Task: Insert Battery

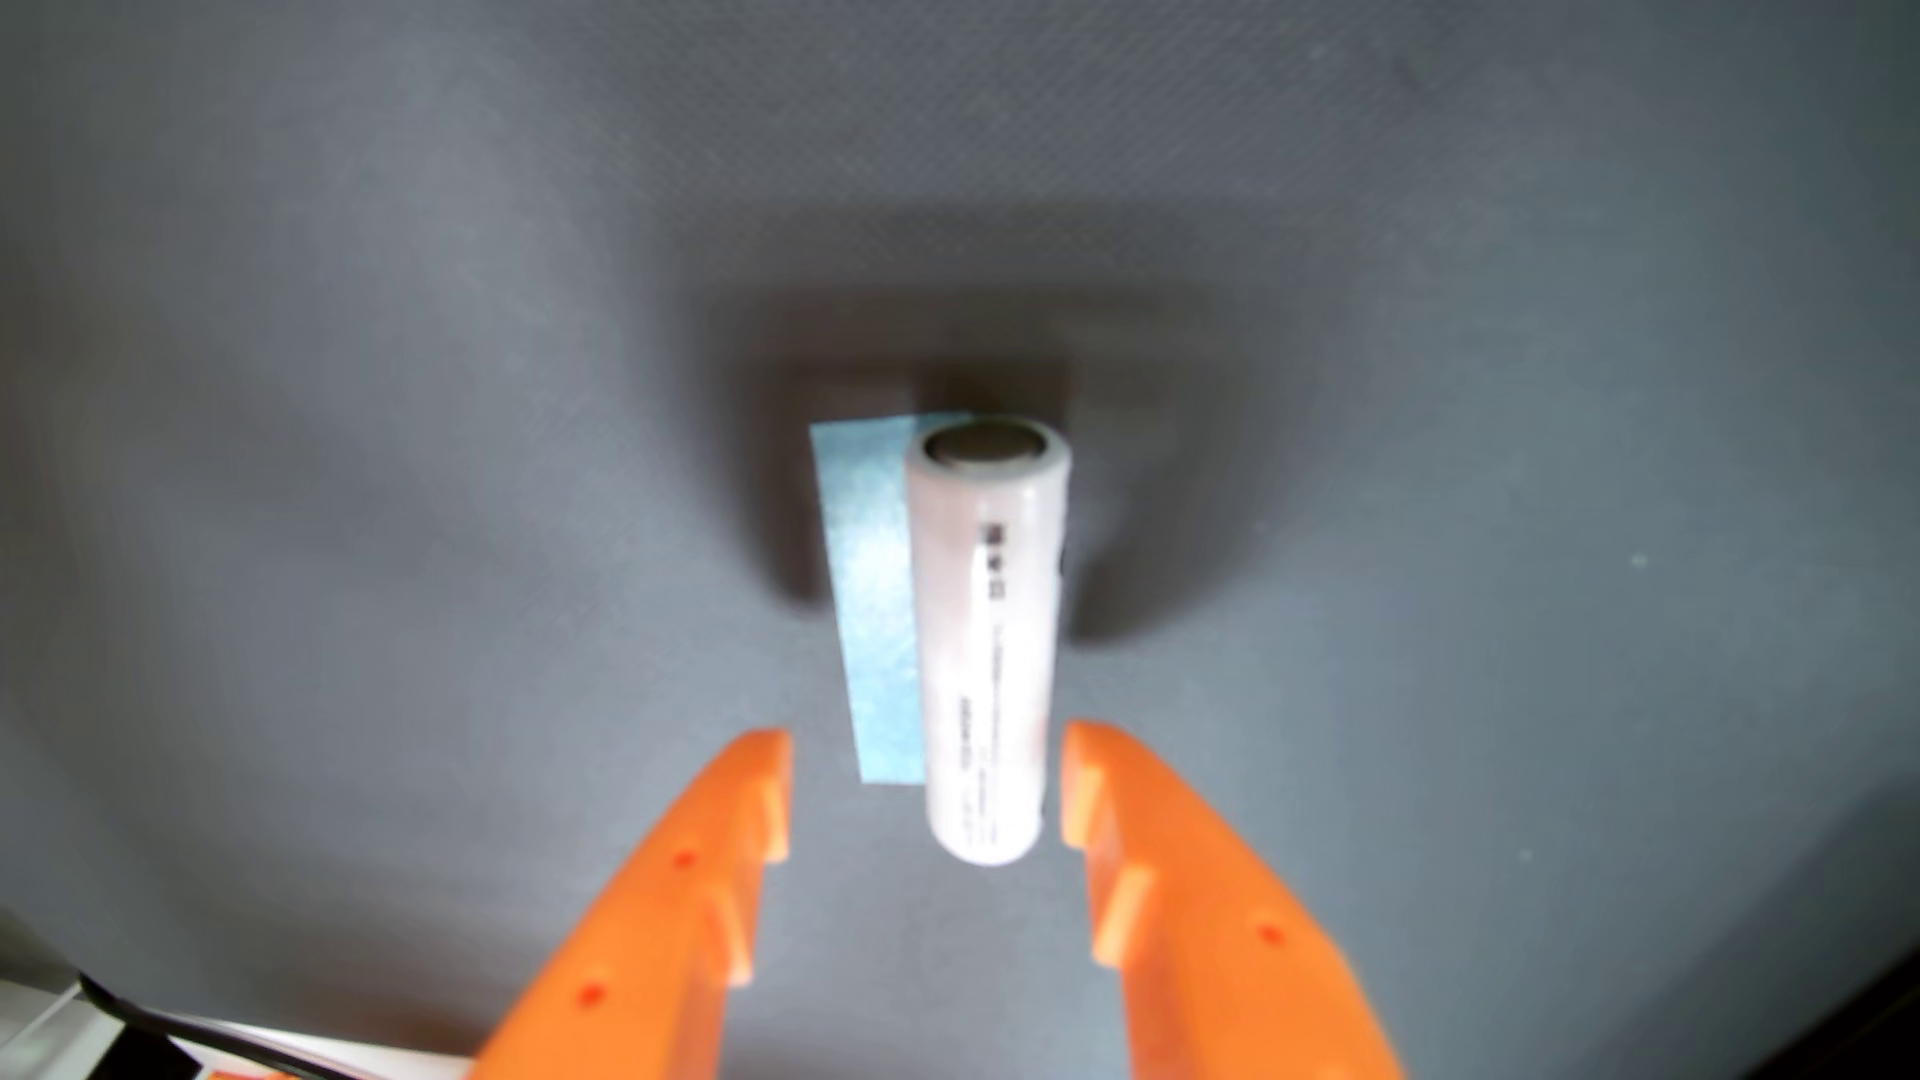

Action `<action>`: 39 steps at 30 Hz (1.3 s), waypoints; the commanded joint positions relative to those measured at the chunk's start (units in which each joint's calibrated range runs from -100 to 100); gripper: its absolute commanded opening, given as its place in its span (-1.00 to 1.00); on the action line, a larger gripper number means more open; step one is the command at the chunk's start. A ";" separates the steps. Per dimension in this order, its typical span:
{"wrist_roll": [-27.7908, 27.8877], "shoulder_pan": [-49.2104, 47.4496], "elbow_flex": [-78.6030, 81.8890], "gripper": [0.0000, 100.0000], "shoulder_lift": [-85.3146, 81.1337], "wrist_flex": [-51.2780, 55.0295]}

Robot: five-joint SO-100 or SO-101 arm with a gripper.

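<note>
Battery [987, 644], a pale cylindrical cell with faint printing down its side, stands upright on a dark grey mat [416, 415] in the wrist view, its flat metal end facing up toward the camera and its far end showing between the tips of the orange gripper [925, 774]. A strip of blue tape [868, 602] sits on the mat along the cell's left side, partly hidden behind it. The two fingers stand spread apart and hold nothing: the right one is just beside the cell's lower end, the left one well clear of it, so the cell sits off-centre in the gap. No holder or slot for the battery is in view. The step in hand appears to be the pickup, and doing it well likely means shifting slightly to the view's right to centre the cell, advancing so the pads bracket its body rather than only its end, then closing gently so the round cell does not tip or squirt out.
</note>
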 commanded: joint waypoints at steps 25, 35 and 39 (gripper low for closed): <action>4.45 1.15 -1.82 -0.69 -0.05 -2.34; 4.45 1.15 -2.09 -0.69 0.29 -3.27; 4.45 1.15 -2.09 -0.69 0.45 -3.27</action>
